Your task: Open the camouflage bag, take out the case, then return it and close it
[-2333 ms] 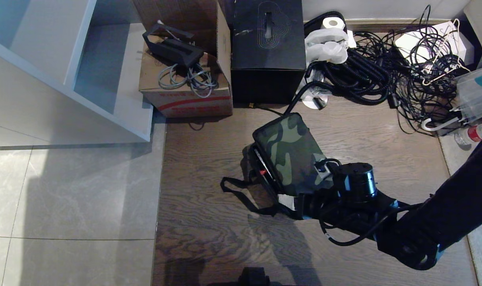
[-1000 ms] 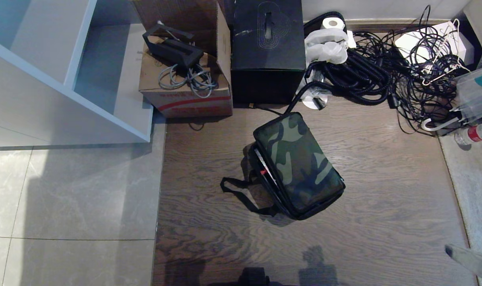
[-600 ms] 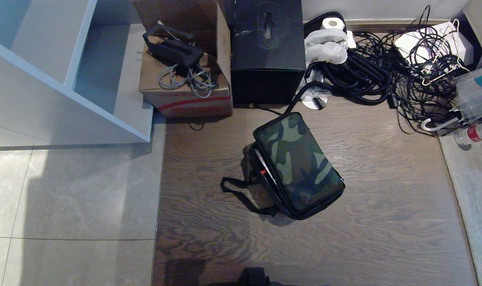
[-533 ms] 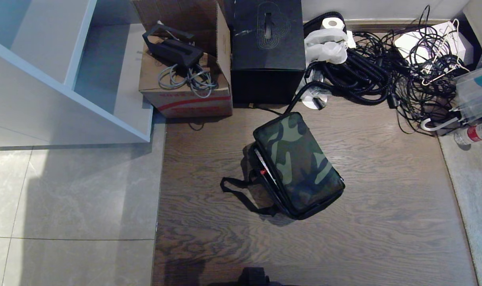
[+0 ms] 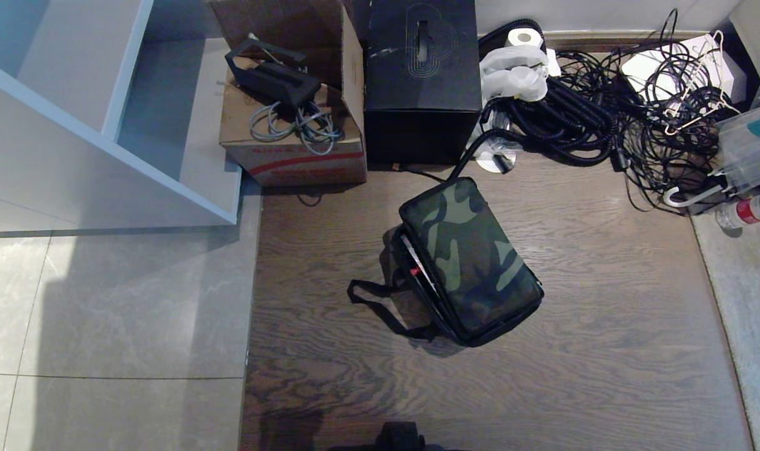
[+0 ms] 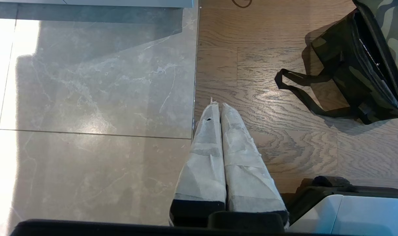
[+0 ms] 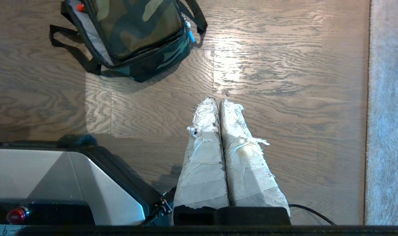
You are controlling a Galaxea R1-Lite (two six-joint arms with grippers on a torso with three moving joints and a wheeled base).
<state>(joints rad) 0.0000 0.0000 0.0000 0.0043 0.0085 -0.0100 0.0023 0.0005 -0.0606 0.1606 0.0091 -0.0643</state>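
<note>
Bag (image 5: 470, 257) sits on the wood floor, lid down but side gap showing; both grippers, left (image 6: 220, 106) and right (image 7: 217, 101), pressed together, empty, well clear; I'd leave it alone.

The camouflage bag (image 5: 470, 263) is seen lying on the wooden floor (image 5: 605, 351), set at a slant across the boards. Its lid is patterned in green, brown and tan, and its sides are camouflage too. The lid is lowered, but a gap is left along the bag's left edge, where a pale strip of lining and a red zip pull (image 5: 413, 272) can be made out. A black strap (image 5: 380, 307) is spread loosely on the floor beside that edge.
</note>
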